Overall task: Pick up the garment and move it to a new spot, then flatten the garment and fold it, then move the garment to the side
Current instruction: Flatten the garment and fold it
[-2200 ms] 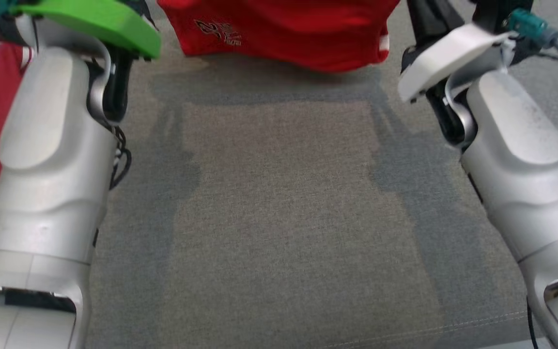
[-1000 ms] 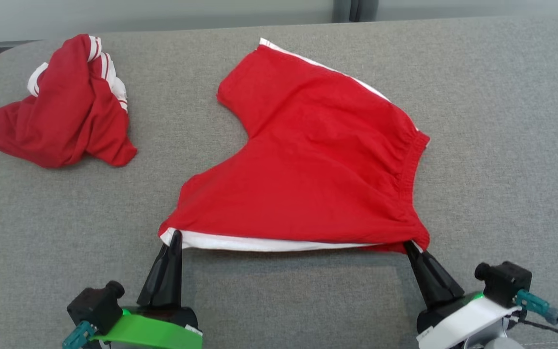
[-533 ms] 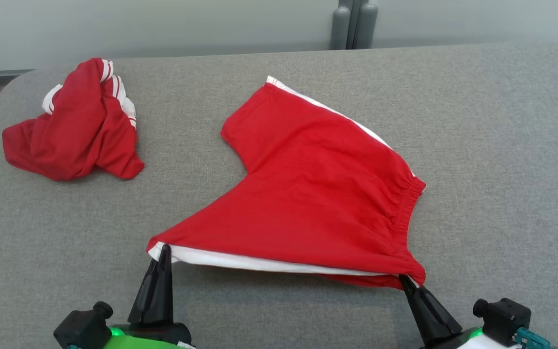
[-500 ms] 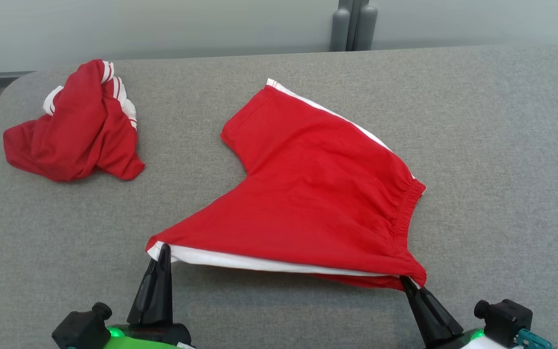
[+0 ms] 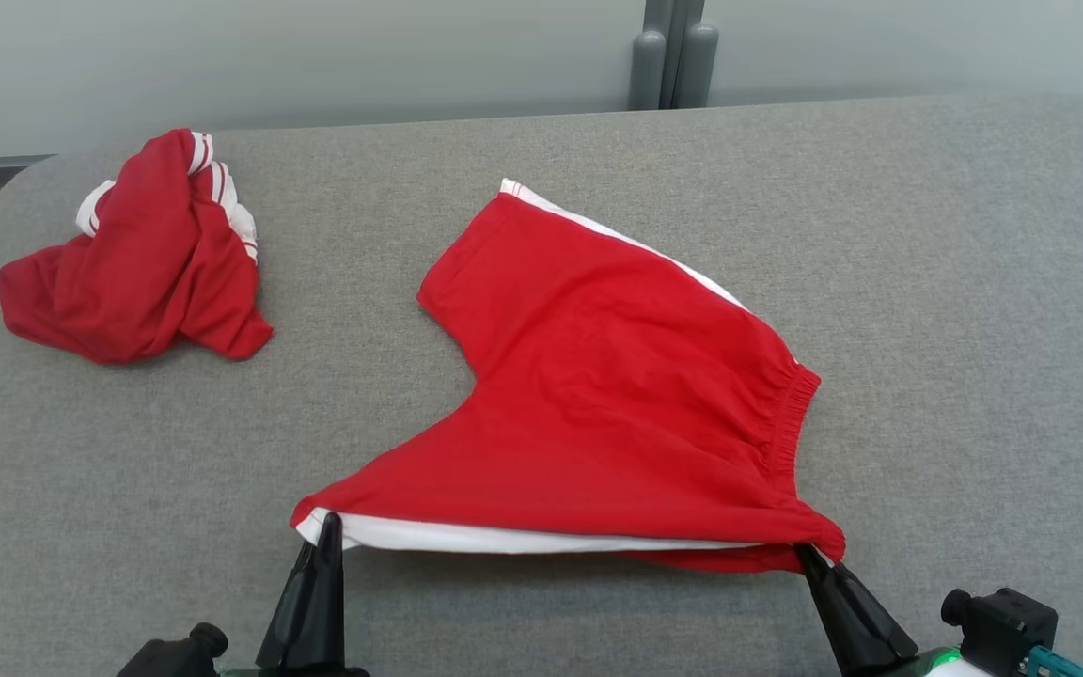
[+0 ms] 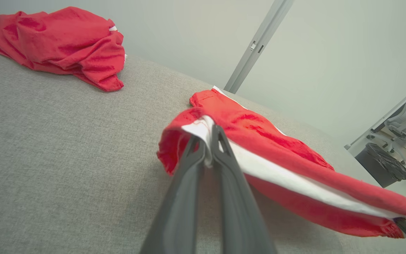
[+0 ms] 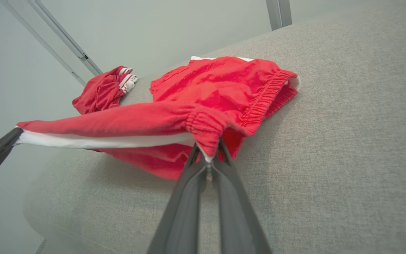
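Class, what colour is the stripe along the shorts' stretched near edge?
The stripe is white on red shorts; clearest in the left wrist view.

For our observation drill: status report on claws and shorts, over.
Left claw shut on red white-striped fabric shorts, leg hem. Right claw shut on waistband corner. Near edge lifted off grey cloth surface. Crumpled red garment far left, apart.

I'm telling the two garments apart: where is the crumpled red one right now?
In the head view, the crumpled red garment lies near the far left corner of the grey surface, apart from the spread red shorts to its right.
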Motion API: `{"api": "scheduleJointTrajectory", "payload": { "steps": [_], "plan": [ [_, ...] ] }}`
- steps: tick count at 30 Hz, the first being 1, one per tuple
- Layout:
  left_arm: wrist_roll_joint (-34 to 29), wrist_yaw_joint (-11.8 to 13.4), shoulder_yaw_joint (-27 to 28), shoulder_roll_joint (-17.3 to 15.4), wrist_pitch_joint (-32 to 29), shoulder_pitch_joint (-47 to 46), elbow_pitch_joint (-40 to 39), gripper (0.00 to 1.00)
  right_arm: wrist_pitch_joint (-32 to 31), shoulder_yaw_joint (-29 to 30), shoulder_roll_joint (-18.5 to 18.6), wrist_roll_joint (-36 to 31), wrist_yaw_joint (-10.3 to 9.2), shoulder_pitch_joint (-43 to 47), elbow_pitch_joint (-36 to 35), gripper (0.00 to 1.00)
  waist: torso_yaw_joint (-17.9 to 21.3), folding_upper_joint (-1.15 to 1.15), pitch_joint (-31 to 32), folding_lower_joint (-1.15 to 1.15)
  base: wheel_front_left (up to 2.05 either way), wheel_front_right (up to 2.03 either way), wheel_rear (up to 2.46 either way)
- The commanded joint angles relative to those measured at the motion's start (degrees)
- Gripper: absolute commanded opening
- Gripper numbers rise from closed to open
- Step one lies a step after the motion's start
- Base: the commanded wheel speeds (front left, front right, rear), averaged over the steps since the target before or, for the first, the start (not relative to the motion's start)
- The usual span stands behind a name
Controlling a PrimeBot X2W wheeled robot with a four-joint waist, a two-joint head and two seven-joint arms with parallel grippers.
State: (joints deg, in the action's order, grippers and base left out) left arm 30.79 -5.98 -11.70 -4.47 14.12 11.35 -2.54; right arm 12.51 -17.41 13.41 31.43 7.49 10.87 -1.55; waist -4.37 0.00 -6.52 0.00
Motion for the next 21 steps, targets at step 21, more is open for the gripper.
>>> {"api": "scheduleJointTrajectory", "payload": {
  "steps": [21],
  "plan": [
    [1.8,-1.4,-3.1,-3.0,-1.5,-35.4,24.2,0.00,-0.6,-2.9,-3.7,1.8,0.01,-16.0,9.3,0.00,6.8,0.00,-7.7,0.00,0.00,0.00,0.00]
  ]
}}
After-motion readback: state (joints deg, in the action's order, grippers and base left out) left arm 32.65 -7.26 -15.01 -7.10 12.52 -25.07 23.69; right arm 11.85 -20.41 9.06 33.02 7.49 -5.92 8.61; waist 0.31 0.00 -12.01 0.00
